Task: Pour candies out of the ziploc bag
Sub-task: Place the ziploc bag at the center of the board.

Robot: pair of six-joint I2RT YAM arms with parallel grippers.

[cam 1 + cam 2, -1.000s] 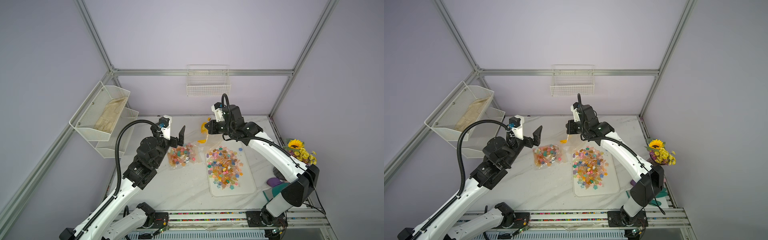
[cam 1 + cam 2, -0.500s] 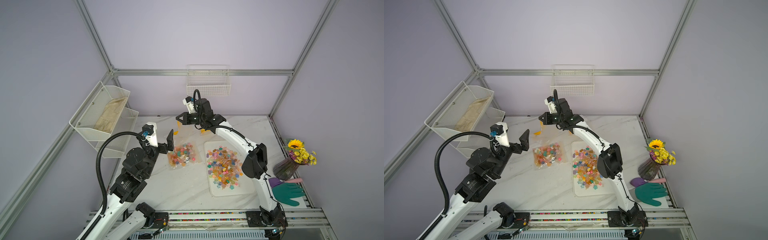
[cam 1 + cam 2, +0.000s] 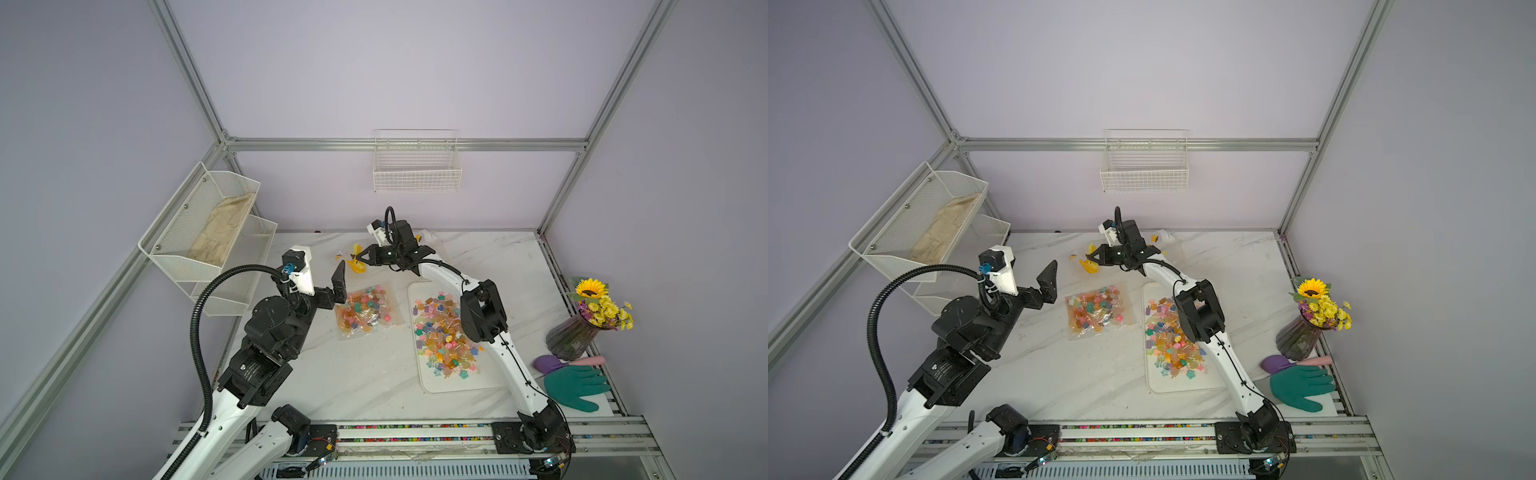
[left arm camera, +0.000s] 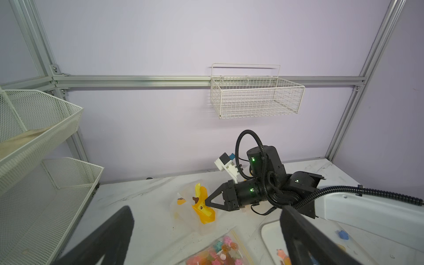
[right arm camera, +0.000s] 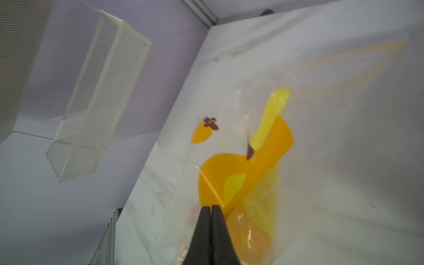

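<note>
My right gripper [image 5: 211, 207] was pressed together on a fold of a limp empty bag [image 5: 231, 174] with orange print, low over the table's [image 3: 365, 374] far side. My left gripper [image 3: 1045, 286] stood spread wide, holding nothing, high above the table, well away from the ziploc bag [image 3: 368, 311] — lying flat, stuffed with candies [image 3: 357, 318], next to the tray [image 3: 457, 384] and its loose heap. I judged it soft, slippery film with a shifting, lumpy load — best pinched at a bottom corner and tipped toward the tray; which edge was the mouth I could not tell.
</note>
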